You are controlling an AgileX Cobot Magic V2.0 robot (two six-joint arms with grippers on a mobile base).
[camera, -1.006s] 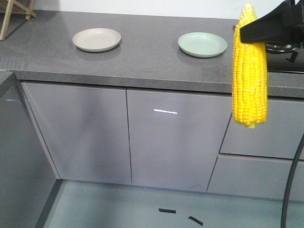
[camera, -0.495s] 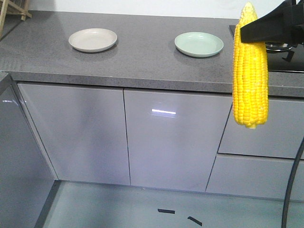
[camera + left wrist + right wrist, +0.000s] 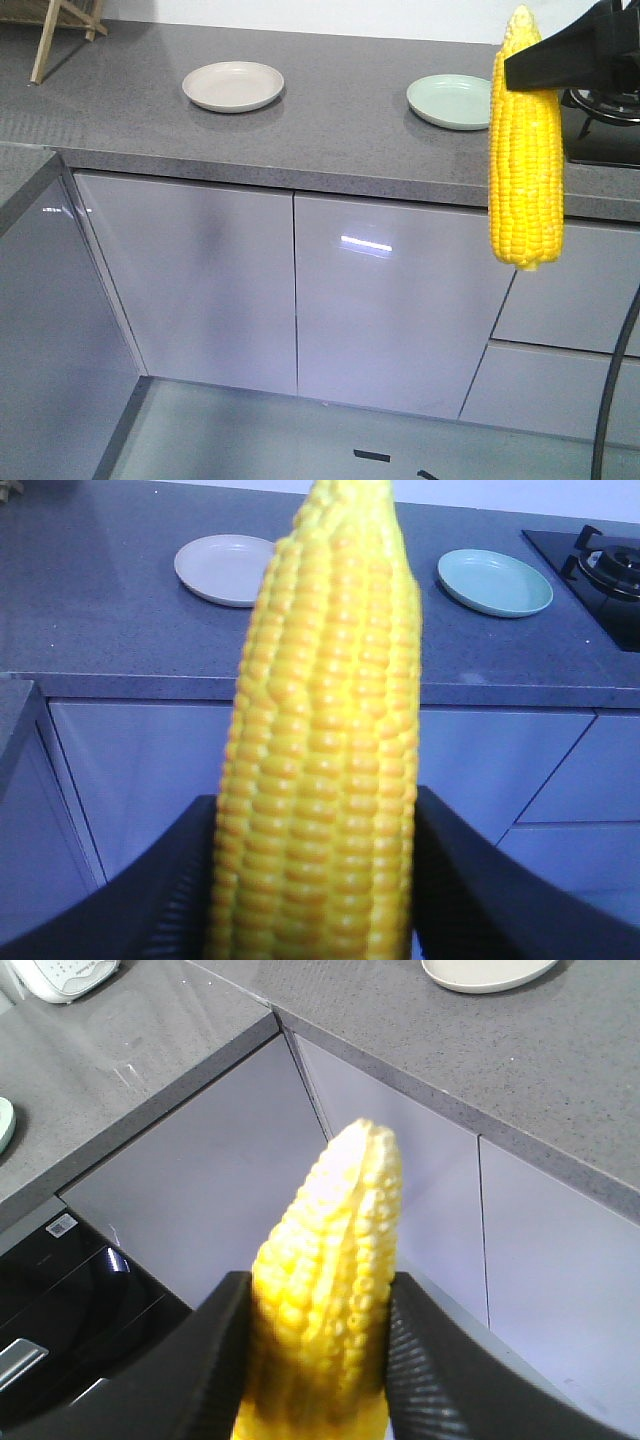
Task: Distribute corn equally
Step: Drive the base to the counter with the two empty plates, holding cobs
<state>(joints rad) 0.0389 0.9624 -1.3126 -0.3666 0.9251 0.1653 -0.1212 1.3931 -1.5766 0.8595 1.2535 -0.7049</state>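
Each gripper holds one cob of corn. In the left wrist view a long yellow cob (image 3: pixel 325 730) rises from my left gripper (image 3: pixel 315 880), whose black fingers (image 3: pixel 160 900) press on both its sides. My right gripper (image 3: pixel 320 1340) is shut on a second cob (image 3: pixel 335 1250) near its pointed tip. In the front view that cob (image 3: pixel 525 170) hangs straight down from the right gripper (image 3: pixel 525 70), in front of the counter edge at the right. My left gripper does not show in the front view.
A beige plate (image 3: pixel 233 86) and a pale green plate (image 3: pixel 450 101) sit empty on the grey counter (image 3: pixel 330 130). At the far right is a black gas hob (image 3: pixel 605 125). A wooden stand (image 3: pixel 65 30) stands at the back left. Grey cabinet doors (image 3: pixel 390 290) lie below.
The counter, plates and cabinets have shifted to the right in the front view. The hanging cob and right gripper keep the same place in the frame.
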